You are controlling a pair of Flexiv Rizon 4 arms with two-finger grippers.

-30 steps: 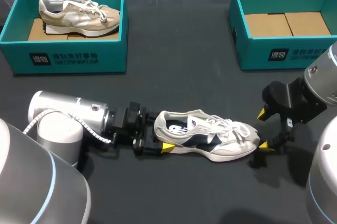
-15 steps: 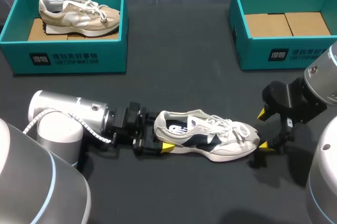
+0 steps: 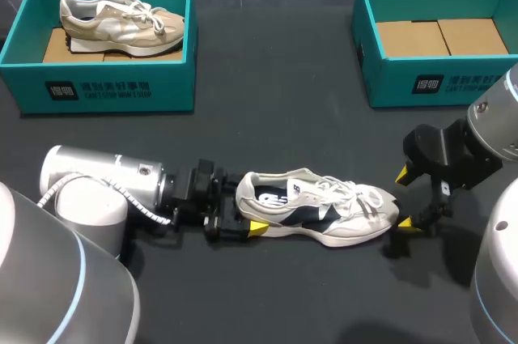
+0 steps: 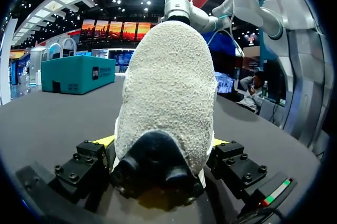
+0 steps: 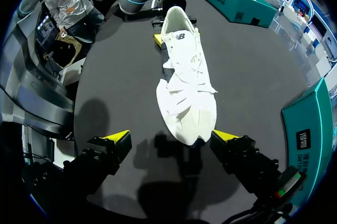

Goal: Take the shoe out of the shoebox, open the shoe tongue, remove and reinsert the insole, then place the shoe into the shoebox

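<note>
Well, the black table (image 3: 275, 69) takes up most of the scene. My left arm (image 3: 97, 190) lies low across it from nine o'clock; my right arm (image 3: 494, 125) comes in from about four o'clock.

Two teal shoeboxes stand at the far side, well apart. The left shoebox (image 3: 105, 89), at ten o'clock, holds a beige shoe (image 3: 121, 20) sitting on its sole. The right shoebox (image 3: 421, 85), at two o'clock, shows only its brown cardboard floor.

The white shoe (image 3: 324, 214) stands upright on its sole near six o'clock, out of both boxes. Its heel points to nine o'clock and its toe to three. It has a dark navy side panel, white laces loosely tied, a pale toe cap and a dark lining in its mouth. Seen from the left wrist, the heel is a nubbly off-white with a black patch low down.

The left gripper (image 4: 161, 140) clasps that heel, a yellow tip pressed to either side. The right gripper (image 3: 405, 198) stands spread wide at the toe, which sits just short of and below its tips without being pinched.
</note>
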